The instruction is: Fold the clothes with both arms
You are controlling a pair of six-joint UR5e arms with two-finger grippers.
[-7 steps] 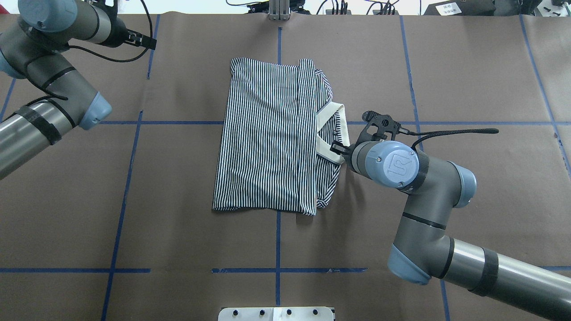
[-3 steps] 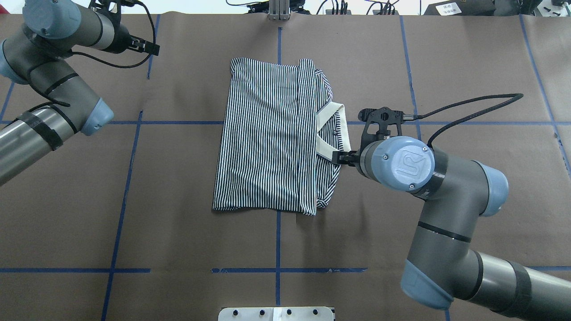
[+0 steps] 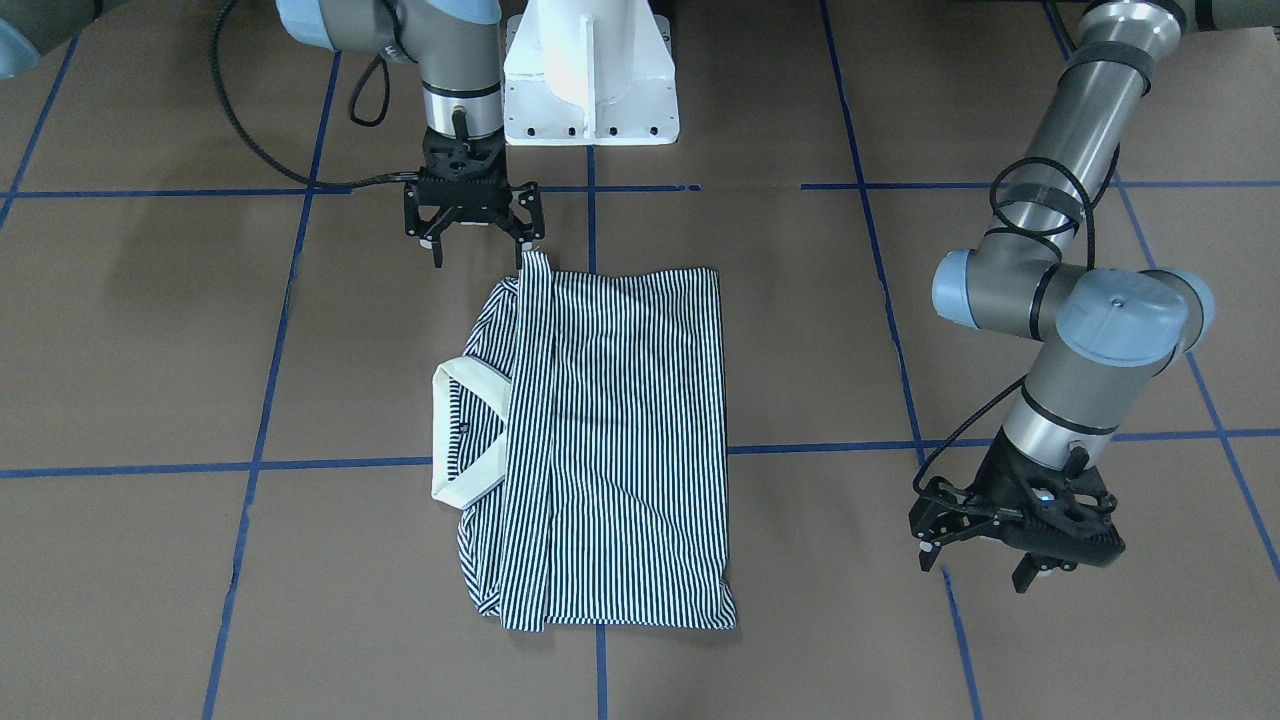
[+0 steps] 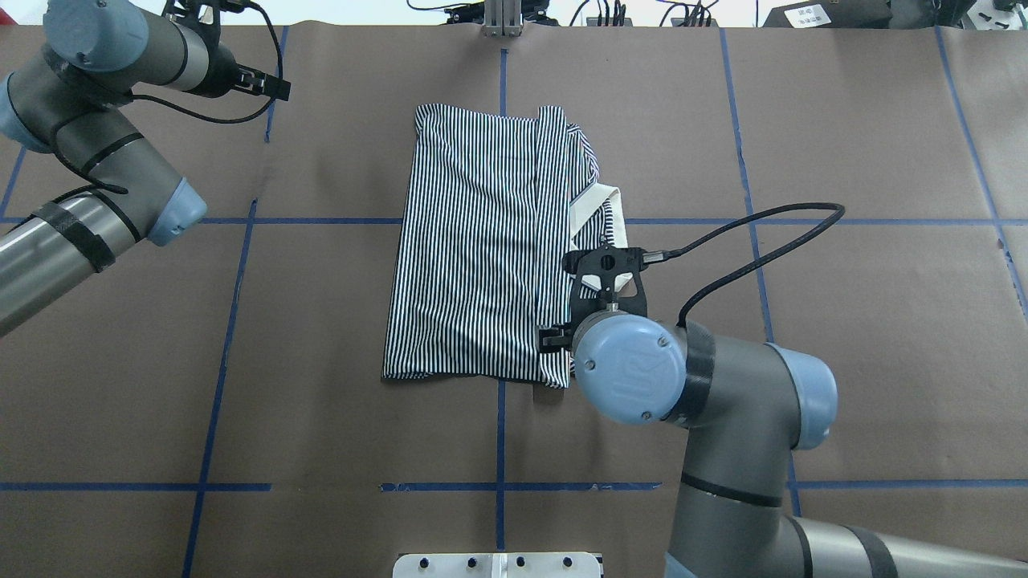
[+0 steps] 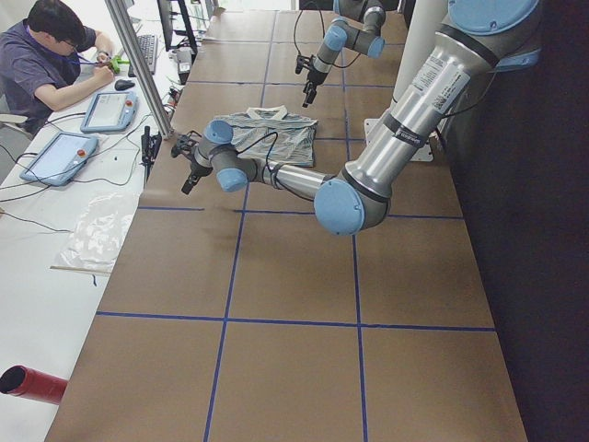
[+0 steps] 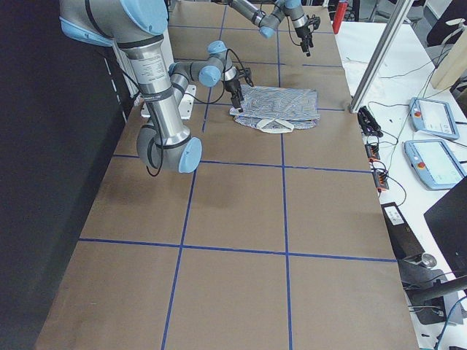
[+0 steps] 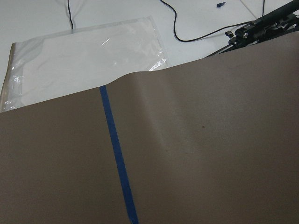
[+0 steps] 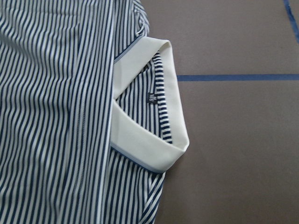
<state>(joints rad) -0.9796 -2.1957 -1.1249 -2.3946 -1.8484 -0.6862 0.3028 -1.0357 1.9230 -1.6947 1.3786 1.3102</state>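
**Polo shirt (image 4: 474, 257) halfway folded, nobody holding it**

So the right gripper (image 3: 483, 238) hangs with its jaws spread wide and nothing in them, right at the shirt corner closest to the robot's base. One fingertip (image 3: 530, 236) sits just about at the tip of the folded flap, though I honestly can't tell if it touches. The wrist camera looks straight down on the cream collar (image 8: 173, 93), which pokes out of the stripes on the robot's right side.

The left gripper (image 3: 975, 565) is open too, hovering over bare brown paper well away from the shirt. All its wrist camera shows is blue tape (image 7: 117, 163) and a plastic bag (image 7: 84, 60) past the edge.

The shirt itself lies flat in the middle of the worktop (image 4: 883, 321), sides tucked in to make a rough rectangle, collar end towards the right arm.

My take on handling: it's a light, floppy knit, so it'll sag and drape the second it's lifted, and the stacked layers will probably slide apart if only the top one gets pinched. I'd grab it at the corners of the collar end, biting through all the layers, one gripper per corner. The collar is probably the stiffest bit but it's a poor handle, since pulling on it would likely just drag the fold open.
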